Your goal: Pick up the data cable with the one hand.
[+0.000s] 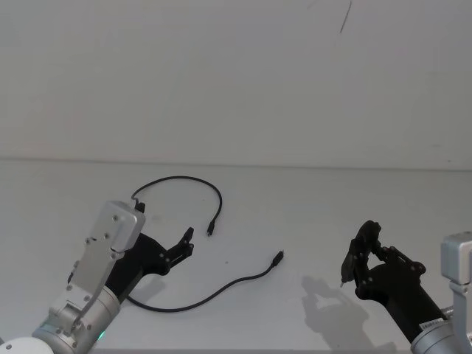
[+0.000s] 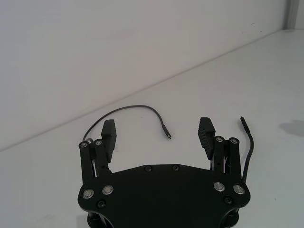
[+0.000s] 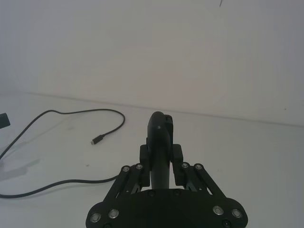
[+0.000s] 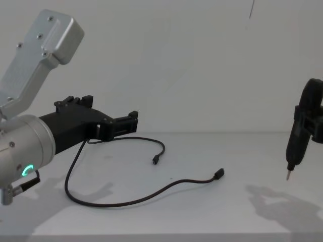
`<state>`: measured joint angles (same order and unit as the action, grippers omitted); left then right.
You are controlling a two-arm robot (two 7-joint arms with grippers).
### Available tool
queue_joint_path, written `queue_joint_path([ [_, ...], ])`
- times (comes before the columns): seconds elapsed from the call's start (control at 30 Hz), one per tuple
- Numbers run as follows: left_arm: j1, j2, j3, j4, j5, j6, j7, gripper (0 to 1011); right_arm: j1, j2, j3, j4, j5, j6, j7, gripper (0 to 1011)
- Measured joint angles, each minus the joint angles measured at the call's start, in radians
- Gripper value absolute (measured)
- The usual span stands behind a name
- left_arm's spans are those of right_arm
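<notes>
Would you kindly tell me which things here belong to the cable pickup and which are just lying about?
Job: data cable, on the table; left pincer, open, near it.
Unrelated: pen-shaped tool, held in the right pincer, apart from the cable.

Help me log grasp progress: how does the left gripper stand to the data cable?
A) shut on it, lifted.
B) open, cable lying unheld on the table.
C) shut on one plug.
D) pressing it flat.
B: the left gripper has its fingers apart with nothing between them, and the data cable lies on the table; the right gripper holds a pen-shaped tool.
</notes>
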<state>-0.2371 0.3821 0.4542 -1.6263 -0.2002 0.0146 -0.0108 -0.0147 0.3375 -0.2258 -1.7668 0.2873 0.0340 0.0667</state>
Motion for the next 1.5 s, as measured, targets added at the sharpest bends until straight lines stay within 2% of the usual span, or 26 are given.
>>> queue_joint_path([
  [0.83, -0.001, -0.001, 0.0, 0.002, -0.001, -0.003, -0.005, 1002, 0.0, 0.0, 0.0, 0.0, 0.0, 0.0, 0.0, 269],
  [1.07, -0.018, -0.002, 0.003, 0.018, -0.017, -0.017, -0.05, 1001, 0.0, 0.0, 0.0, 0.0, 0.0, 0.0, 0.0, 269],
  [1.4, -0.061, -0.001, 0.016, 0.056, -0.063, -0.029, -0.163, 1001, 0.0, 0.0, 0.0, 0.0, 0.0, 0.0, 0.0, 269],
  [1.5, -0.081, 0.0, 0.023, 0.074, -0.086, -0.027, -0.221, 1001, 0.0, 0.0, 0.0, 0.0, 0.0, 0.0, 0.0, 269],
])
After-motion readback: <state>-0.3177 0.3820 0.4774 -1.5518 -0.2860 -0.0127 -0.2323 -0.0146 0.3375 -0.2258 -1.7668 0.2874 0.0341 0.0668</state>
